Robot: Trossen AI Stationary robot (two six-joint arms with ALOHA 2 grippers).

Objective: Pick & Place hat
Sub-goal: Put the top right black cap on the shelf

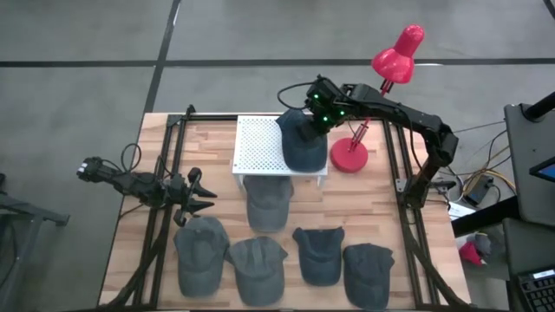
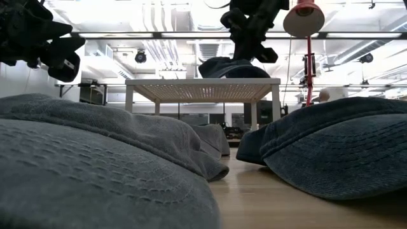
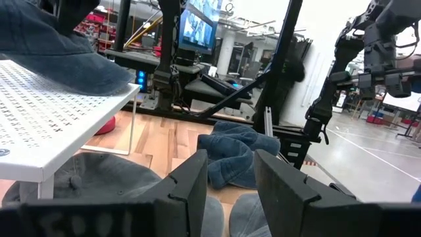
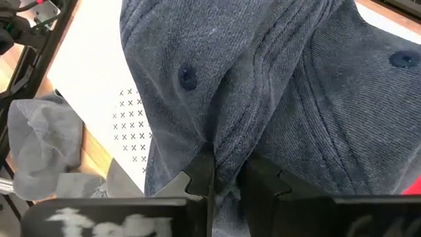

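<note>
Your right gripper (image 4: 227,172) was clenched on a fold of the dark blue denim cap (image 1: 303,140), which lay directly beneath it on the white perforated stand (image 1: 258,146). Your left gripper (image 1: 196,195) waited released above the wooden tabletop (image 1: 381,212).

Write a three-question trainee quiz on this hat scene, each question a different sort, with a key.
1. True or false: the right gripper is pinching a fold of the dark hat that lies on the white perforated stand.
2. Multiple choice: where is the left gripper?
A. over the red lamp
B. over the table's left side, above the row of hats, holding nothing
C. gripping the stand's leg
3. Fill in: besides the hat on the stand, the high view shows ___ more hats on the wooden table.

Key: 1 true; 2 B; 3 five.
</note>
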